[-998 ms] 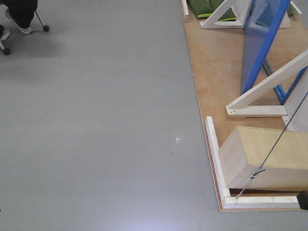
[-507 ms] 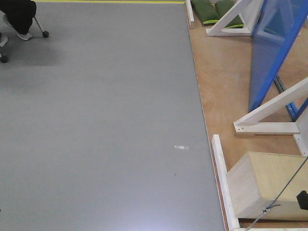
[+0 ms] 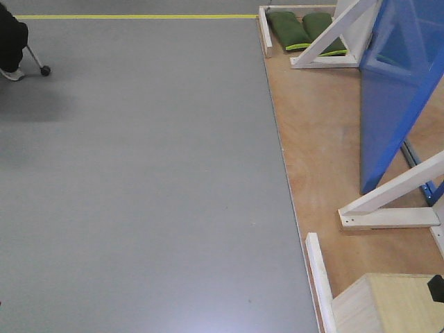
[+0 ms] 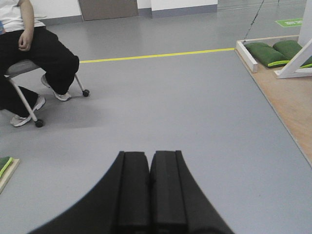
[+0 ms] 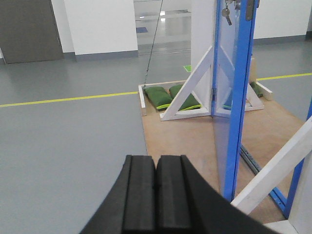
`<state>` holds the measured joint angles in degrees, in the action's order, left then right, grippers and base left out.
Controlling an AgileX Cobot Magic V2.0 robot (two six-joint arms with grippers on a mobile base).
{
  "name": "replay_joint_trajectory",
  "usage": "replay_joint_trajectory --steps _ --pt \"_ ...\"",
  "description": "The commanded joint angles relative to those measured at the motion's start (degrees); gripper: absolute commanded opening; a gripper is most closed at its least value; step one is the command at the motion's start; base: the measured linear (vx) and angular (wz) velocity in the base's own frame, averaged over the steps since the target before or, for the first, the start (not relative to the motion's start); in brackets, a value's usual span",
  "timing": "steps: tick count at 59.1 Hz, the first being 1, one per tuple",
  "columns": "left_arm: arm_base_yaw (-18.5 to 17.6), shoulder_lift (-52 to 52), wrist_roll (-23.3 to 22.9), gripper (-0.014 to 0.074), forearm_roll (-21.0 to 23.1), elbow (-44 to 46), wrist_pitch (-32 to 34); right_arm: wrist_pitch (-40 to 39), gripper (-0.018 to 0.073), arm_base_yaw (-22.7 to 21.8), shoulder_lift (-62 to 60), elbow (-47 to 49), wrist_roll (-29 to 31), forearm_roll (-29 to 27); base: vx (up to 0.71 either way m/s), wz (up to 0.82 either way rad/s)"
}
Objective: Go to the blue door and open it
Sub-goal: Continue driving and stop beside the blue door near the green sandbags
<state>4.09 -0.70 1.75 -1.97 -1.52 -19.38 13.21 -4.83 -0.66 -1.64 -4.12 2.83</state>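
Note:
The blue door stands upright on the wooden platform at the right of the front view, seen from above, with only its lower panel in frame. In the right wrist view the blue door is nearly edge-on, ahead and to the right, with keys hanging near its top; the lever handle is out of view. My right gripper is shut and empty, well short of the door. My left gripper is shut and empty over bare grey floor.
White diagonal braces and a white base bar flank the door. Green sandbags lie at the platform's far end. A light wooden box sits at bottom right. A person on a wheeled chair sits far left, and a yellow floor line runs across.
The view has advanced: the platform, braces and wooden box slid down the frame, the yellow line came into view, and the seated person shifted toward the left edge. Both grippers stay shut.

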Motion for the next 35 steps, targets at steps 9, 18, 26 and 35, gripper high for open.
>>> replay_joint_trajectory --steps 9,18,26,35 --pt "0.07 -1.02 -0.13 0.007 0.29 -0.63 4.65 -4.74 0.0002 -0.02 -1.02 -1.2 0.15 0.73 0.37 -0.05" --pt "0.07 -1.02 -0.13 0.007 0.29 -0.63 4.65 -4.74 0.0002 -0.02 -1.02 -1.2 0.15 0.73 0.37 -0.02" --pt "0.07 -1.02 -0.13 0.007 0.29 -0.63 4.65 -4.74 0.0002 -0.02 -1.02 -1.2 0.15 0.73 0.37 0.0" --pt "0.07 -1.02 -0.13 0.007 0.29 -0.63 4.65 -4.74 0.0002 -0.02 -1.02 -1.2 0.15 0.73 0.37 0.02"
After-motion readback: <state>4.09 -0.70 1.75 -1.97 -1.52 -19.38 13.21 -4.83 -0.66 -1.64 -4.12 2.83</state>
